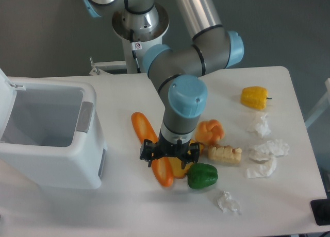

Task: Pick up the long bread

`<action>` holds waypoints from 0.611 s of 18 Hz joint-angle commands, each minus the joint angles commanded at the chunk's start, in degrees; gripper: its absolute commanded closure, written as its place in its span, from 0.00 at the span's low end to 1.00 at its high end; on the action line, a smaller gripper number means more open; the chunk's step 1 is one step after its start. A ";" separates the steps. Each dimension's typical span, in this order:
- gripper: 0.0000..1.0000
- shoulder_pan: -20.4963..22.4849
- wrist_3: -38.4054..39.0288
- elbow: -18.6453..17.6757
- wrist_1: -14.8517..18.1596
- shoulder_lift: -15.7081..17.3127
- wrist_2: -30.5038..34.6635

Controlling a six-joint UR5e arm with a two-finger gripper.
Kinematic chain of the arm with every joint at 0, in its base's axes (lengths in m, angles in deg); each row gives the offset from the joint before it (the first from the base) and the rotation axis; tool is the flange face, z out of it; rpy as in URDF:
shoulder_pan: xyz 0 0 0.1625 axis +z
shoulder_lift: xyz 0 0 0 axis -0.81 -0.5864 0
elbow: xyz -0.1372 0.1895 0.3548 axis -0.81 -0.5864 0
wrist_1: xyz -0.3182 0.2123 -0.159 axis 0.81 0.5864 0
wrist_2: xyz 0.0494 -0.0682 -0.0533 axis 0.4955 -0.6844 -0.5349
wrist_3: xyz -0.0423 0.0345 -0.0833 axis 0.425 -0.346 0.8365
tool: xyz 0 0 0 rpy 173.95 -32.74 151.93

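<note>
Long bread (150, 147) on table (129, 206), lower half passing beneath gripper (169, 155).

Jaws spread wide, grasping nothing; one finger just outside loaf, other finger over toast slice (179, 168) beside green pepper (202, 176). Reach step, by the look; next probably calls for centring on loaf alone, lowering, then squeezing shut.

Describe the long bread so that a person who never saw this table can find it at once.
Start at the open white bin on the table's left side and look just right of it. There lies the long bread, a slim orange loaf running diagonally, with the gripper low over its lower half. It is the longest food here, unlike the round knotted bun and the green pepper.
</note>
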 joint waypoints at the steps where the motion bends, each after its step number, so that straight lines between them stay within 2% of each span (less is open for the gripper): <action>1: 0.00 0.00 -0.09 0.00 -0.09 -0.18 0.00; 7: 0.00 -0.17 0.26 0.70 -0.61 -3.60 0.00; 11: 0.00 -1.23 0.52 0.26 -1.23 -4.66 0.17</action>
